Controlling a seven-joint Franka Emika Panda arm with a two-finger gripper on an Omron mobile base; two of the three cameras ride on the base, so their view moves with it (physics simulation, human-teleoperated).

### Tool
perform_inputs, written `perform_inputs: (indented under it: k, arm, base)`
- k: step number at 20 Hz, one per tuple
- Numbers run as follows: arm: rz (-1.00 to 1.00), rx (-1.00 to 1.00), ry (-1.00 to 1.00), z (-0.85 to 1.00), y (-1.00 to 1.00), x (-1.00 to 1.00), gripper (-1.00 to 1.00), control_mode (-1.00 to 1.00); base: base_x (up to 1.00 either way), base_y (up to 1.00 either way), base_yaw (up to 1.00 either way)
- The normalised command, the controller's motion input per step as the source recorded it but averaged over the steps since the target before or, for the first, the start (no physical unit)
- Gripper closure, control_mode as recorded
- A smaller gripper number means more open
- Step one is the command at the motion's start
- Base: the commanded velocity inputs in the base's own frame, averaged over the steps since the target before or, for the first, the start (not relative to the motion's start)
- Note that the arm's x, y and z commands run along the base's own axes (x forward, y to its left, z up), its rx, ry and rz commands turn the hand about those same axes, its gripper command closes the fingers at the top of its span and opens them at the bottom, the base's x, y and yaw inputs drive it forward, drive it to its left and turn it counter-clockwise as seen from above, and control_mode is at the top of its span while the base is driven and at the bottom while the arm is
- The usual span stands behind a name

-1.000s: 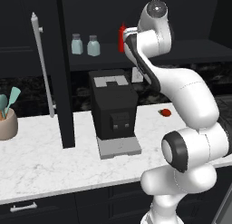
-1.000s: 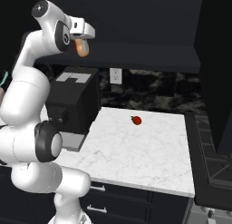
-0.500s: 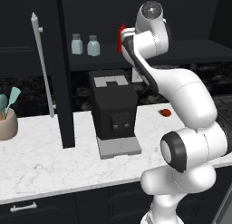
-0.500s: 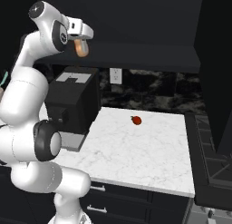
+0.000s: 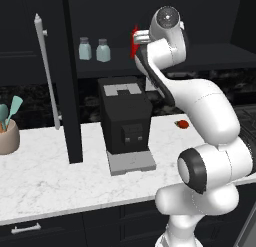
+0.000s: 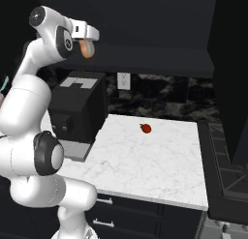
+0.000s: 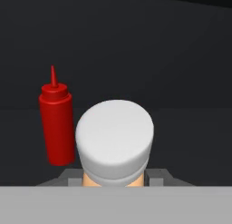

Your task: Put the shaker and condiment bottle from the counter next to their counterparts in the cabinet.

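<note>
My gripper [image 6: 87,45] is shut on the condiment bottle [image 6: 87,50], a squat orange-tan bottle held high at the level of the cabinet shelf [image 5: 95,67]. In the hand view its pale cap [image 7: 114,138] sits close in front, with the tall red squeeze bottle [image 7: 56,125] standing upright just to its left, apart from it. From the left base view a sliver of that red bottle [image 5: 133,41] peeks out behind my arm. Two pale blue-green shakers [image 5: 85,48] [image 5: 103,50] stand side by side on the shelf, left of the red bottle.
A black coffee machine [image 5: 125,121] stands on the marble counter [image 5: 50,181] under the shelf. The open cabinet door [image 5: 70,101] with its grey bar handle [image 5: 47,76] hangs left of it. A small red fruit [image 6: 145,128] lies on the counter; a utensil pot [image 5: 7,136] sits far left.
My hand with the condiment bottle has edged slightly toward the shelf beside the red bottle. Everything else stays put.
</note>
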Motion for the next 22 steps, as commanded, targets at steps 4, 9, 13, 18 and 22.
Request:
perform_inputs:
  k: [4,9,13,18,22]
  arm:
    - [0.00,0.00,-0.18,0.00,0.00,0.00,1.00,-1.00]
    - [0.00,0.00,-0.02,0.00,0.00,0.00,1.00,-1.00]
    - [0.00,0.00,0.00,0.00,0.00,0.00,1.00,-1.00]
    - [0.00,0.00,0.02,-0.03,0.00,0.05,1.00,-1.00]
    - [0.00,0.00,0.12,0.00,0.00,0.16,1.00,-1.00]
  base:
    - [0.00,0.00,0.00]
    - [0.00,0.00,0.00]
    - [0.00,0.00,0.00]
    - [0.00,0.00,0.00]
    - [0.00,0.00,0.00]
